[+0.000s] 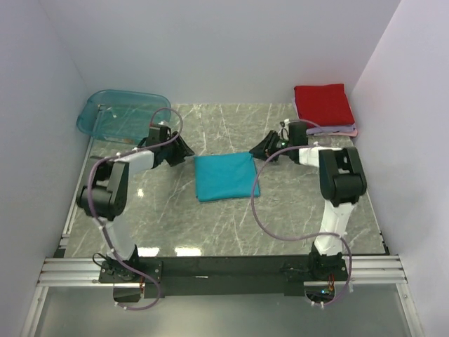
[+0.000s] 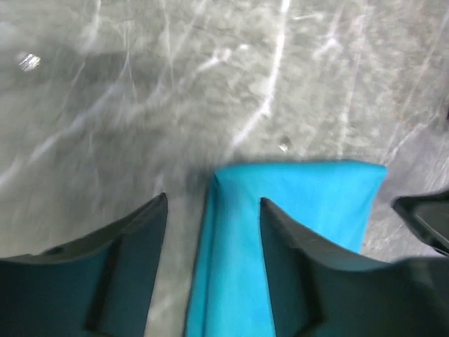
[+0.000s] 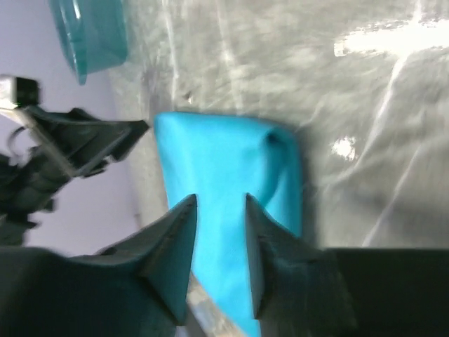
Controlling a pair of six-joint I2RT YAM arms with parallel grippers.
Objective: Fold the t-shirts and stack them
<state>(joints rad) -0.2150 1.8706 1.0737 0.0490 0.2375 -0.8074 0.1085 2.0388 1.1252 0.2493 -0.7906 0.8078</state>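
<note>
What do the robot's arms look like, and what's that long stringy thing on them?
The left arm and the right arm are made of white tube parts and chunky black joints. A thin purple cable loops along each one. The left gripper and the right gripper are black, each with two pointed, wedge-shaped fingers.

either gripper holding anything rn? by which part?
Nothing looks held: left gripper and right gripper both stand open over opposite edges of the folded teal t-shirt, which lies flat.
</note>
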